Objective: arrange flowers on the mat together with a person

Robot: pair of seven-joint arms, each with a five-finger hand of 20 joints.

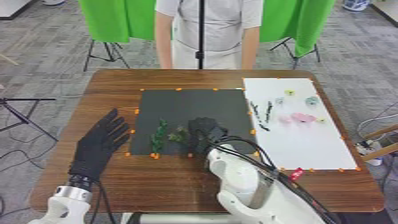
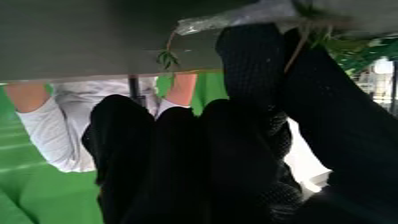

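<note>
The right hand is pinching 1 leafy sprig at the black mat. It's likely feeling light, bendy and easy to tear, so its stem is making the best handle. The left hand is resting open.

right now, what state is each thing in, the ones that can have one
left hand: open, fingers straight
right hand: pinching the leafy sprig
leafy sprig: held at the dark mat
green garland: lying lengthwise on the dark mat
dark mat: flat, taped down
white sheet: flat, taped down
pink flowers: lying on the white sheet
blue flowers: lying there too
</note>
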